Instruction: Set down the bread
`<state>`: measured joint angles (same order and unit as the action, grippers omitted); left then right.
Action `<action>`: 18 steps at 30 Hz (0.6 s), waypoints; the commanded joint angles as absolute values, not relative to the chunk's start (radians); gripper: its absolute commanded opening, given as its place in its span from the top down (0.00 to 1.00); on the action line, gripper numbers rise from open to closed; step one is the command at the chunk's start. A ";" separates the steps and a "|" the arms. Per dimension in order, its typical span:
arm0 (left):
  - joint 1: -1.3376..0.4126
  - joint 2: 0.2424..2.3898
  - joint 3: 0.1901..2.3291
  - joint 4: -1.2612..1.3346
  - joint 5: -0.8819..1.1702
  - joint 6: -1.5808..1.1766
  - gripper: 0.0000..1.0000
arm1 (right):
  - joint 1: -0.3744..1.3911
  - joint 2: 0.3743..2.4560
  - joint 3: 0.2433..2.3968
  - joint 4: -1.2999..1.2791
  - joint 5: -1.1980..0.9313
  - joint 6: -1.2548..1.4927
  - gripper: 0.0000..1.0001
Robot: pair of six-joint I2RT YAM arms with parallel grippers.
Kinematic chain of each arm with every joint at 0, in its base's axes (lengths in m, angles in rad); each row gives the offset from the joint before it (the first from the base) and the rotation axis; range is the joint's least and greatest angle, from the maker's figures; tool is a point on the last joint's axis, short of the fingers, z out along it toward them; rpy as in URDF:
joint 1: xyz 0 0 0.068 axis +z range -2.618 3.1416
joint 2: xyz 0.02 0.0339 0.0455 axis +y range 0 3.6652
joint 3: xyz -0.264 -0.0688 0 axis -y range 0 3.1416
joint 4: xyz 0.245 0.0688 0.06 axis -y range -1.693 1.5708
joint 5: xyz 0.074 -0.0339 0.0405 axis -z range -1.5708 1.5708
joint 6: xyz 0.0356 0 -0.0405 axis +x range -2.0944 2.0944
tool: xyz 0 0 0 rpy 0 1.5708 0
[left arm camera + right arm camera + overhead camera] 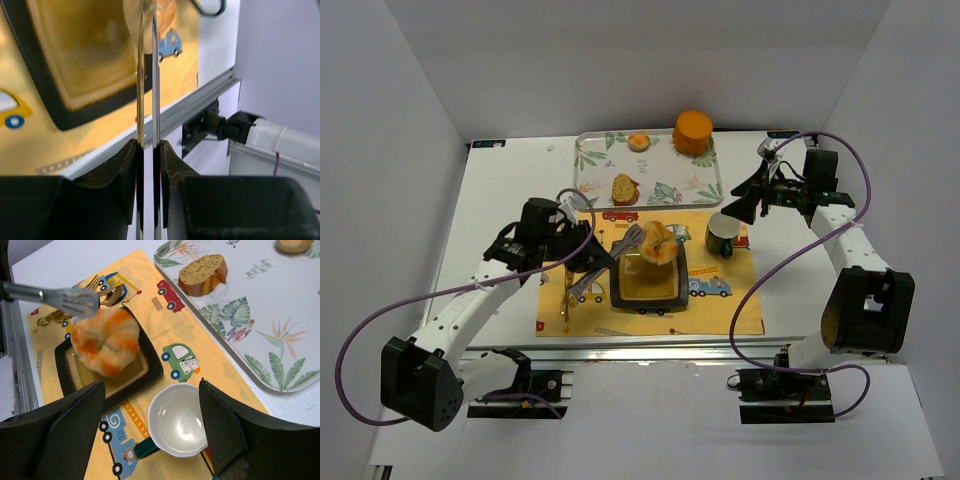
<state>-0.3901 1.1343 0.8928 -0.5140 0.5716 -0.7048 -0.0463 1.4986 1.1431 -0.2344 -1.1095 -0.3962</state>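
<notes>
**Mia:** What is the left gripper (148,150) doing?

**Ben:** It is squeezed tight on the handle of the tongs (156,75). The tongs reach out over the plate (645,306).

**Mia:** And where is the bread (106,340)?

**Ben:** It is at the tips of the tongs, over the far side of the plate. The plate sits on the yellow mat (740,300).

**Mia:** Is the bread down on the plate?

**Ben:** No. It is still up in the air above the plate, and the tongs are on it, so it is not let go.

**Mia:** So is the job done?

**Ben:** Not yet, I think. The bread has been picked up and brought to the plate, and that is the big part. What is left is to set it down, open the tongs and pull them away.

**Mia:** What is past the plate?

**Ben:** A mug (177,421) stands just beside it, with nothing in it. The right gripper (152,390) hangs near the mug with its jaws wide apart, holding nothing.

**Mia:** And at the back of the desk (500,200)?

**Ben:** A tray (705,190) with leaves on it. A brown toast (202,274) lies on it, well apart from the bread.
</notes>
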 commanded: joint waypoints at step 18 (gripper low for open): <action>-0.414 1.134 0.856 -0.566 0.538 -0.666 0.59 | -0.041 1.489 1.189 -0.250 -1.134 -0.400 0.20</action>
